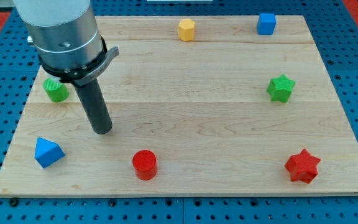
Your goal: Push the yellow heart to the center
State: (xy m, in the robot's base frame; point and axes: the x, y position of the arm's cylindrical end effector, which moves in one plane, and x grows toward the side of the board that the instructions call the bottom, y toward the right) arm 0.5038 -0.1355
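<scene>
The rod stands on the board's left side, and my tip (103,130) sits on bare wood, touching nothing. No jaws on this tool, just 1 plain rod, so nothing is held or clamped; it is free of every block.

Around it: the green block (56,90), partly hidden behind the arm's housing, lies just up and to the view's left of the tip. The blue block (48,152), a wedge-like shape, is down and to the left. The red cylinder (145,165) sits below and a little to the right, near the wooden board's (197,99) bottom edge.

Now the target. No clear heart shows anywhere, and only 1 yellow piece is on the board: the yellow block (186,29), which reads more like a hexagon from here. It rests at the top edge, well apart from the tip, up and to the right. Farther right along that edge is the blue cube (266,23). The green star (281,88) and the red star (302,165) stay far off to the right.

By the look of it, this is the approach stage: no contact with the yellow piece yet. The next move seems to call for swinging the tip round above the yellow block, between it and the top edge, then driving it down toward the middle. That gap looks tight, so a slanted entry from its upper side may be wiser.
</scene>
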